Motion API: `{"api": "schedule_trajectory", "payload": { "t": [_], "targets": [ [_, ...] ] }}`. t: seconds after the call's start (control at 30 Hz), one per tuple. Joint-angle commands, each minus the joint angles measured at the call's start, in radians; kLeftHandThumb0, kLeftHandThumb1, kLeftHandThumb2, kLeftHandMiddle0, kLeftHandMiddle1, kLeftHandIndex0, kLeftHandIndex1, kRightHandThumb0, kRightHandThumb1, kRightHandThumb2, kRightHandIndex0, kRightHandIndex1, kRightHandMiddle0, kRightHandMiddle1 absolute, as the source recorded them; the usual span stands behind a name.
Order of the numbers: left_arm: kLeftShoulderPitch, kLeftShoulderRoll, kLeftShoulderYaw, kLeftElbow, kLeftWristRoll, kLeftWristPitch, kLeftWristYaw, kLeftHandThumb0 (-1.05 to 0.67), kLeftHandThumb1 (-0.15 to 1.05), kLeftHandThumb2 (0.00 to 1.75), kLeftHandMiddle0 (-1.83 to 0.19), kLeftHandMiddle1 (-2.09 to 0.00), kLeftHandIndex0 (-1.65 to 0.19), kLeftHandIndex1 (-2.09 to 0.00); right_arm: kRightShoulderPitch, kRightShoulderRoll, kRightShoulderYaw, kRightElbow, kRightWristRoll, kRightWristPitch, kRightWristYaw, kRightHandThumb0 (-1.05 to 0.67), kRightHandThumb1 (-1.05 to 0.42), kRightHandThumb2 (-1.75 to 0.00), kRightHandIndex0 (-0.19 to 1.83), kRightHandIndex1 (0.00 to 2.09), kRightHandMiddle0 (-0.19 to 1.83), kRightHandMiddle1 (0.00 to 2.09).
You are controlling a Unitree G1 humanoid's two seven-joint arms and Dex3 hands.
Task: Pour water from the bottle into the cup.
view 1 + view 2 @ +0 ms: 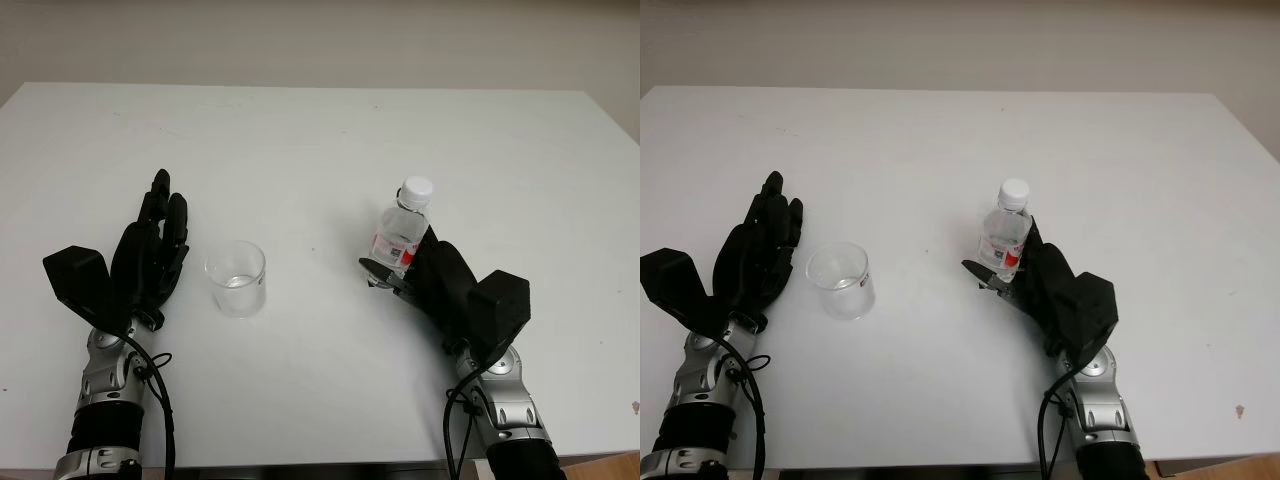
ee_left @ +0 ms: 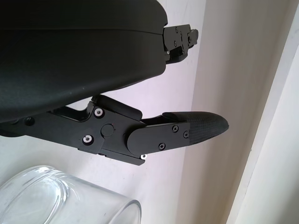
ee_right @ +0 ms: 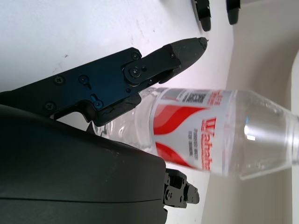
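— Look at the right robot hand [image 1: 415, 272]. Its fingers [image 3: 140, 70] are around the lower part of the bottle [image 1: 402, 232], at the red label [image 3: 187, 135]. I would say it pinches the bottle from both sides.

— Yes, and the bottle is held slightly tilted just above the white table [image 1: 330, 140], over the right half of it. The white cap [image 1: 417, 188] is on the neck, closed, as far as I can see.

— And the left robot hand [image 1: 150, 255]?

— It is open and holds nothing. It is just beside the cup [image 1: 237, 278], on the cup's left side, but I cannot tell if it touches the glass. The cup itself is clear and stands upright between the two hands, nearer to the left one. If there is water inside, I cannot see it.

— So which step is this, in your opinion?

— The lifting step, I think. The bottle is taken and already lifted a little, and nothing is poured yet.

— Then what must come next?

— The bottle must go up and over toward the cup, then tilt with the mouth above the rim. But the cap seems to be in place, so this could block the water. Also the left robot hand should maybe steady the cup, because it looks light.
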State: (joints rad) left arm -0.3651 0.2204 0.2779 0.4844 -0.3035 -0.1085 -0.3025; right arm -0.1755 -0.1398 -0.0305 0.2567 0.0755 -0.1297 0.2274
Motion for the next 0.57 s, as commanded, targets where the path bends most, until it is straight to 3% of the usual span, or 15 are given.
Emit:
{"api": "schedule_trajectory", "payload": {
  "t": [0.0, 0.53],
  "targets": [
    [-0.009, 0.006, 0.005, 0.001, -0.004, 0.004, 0.0, -0.72, 1.05, 0.49, 0.12, -0.05, 0.11, -0.06, 0.023, 0.0, -0.016, -0.019, 0.018, -0.011, 0.005, -0.81, -0.9, -0.06, -0.19, 0.0, -0.19, 0.0],
    [-0.018, 0.004, 0.002, 0.004, 0.001, 0.001, -0.001, -0.7, 1.05, 0.51, 0.11, -0.05, 0.1, -0.06, 0.016, 0.025, -0.072, -0.037, 0.068, -0.088, -0.03, -0.91, -0.91, -0.05, -0.19, 0.0, -0.19, 0.0]
  ]
}}
